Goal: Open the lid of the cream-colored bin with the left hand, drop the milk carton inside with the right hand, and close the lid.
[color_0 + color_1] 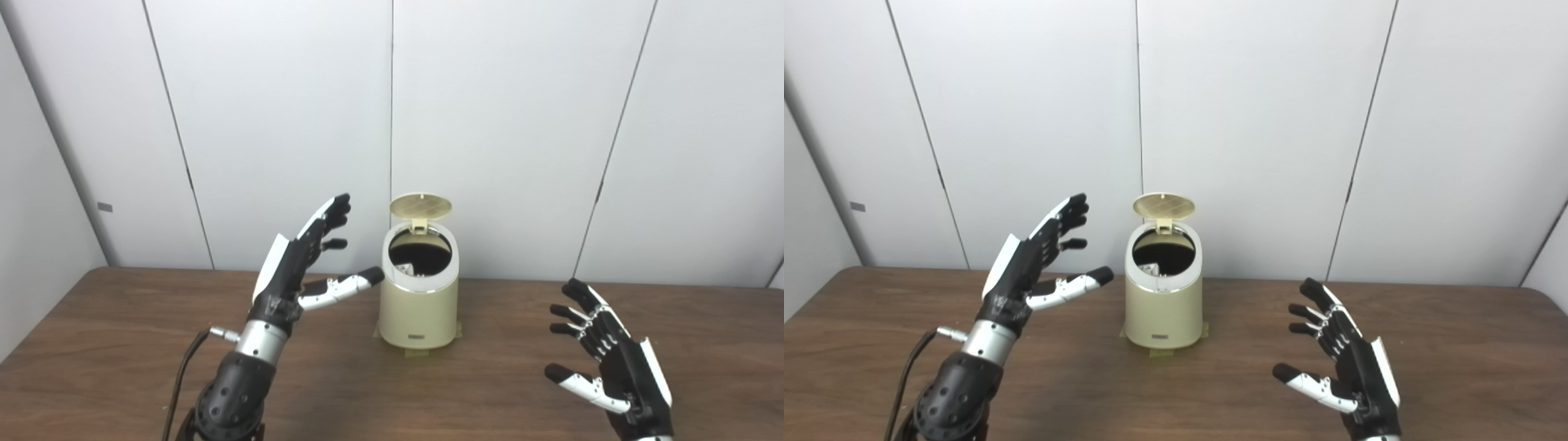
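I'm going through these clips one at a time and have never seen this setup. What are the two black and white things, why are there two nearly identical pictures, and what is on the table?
They are a humanoid robot's two hands, each with fingers and a thumb. Both pictures come from side-by-side cameras on its head, so they show one scene from slightly different spots. The left hand is raised beside the cream-colored bin, open and holding nothing. The right hand hovers over the brown table, also open and empty. The bin's lid stands up, and something pale lies inside, too small to identify.
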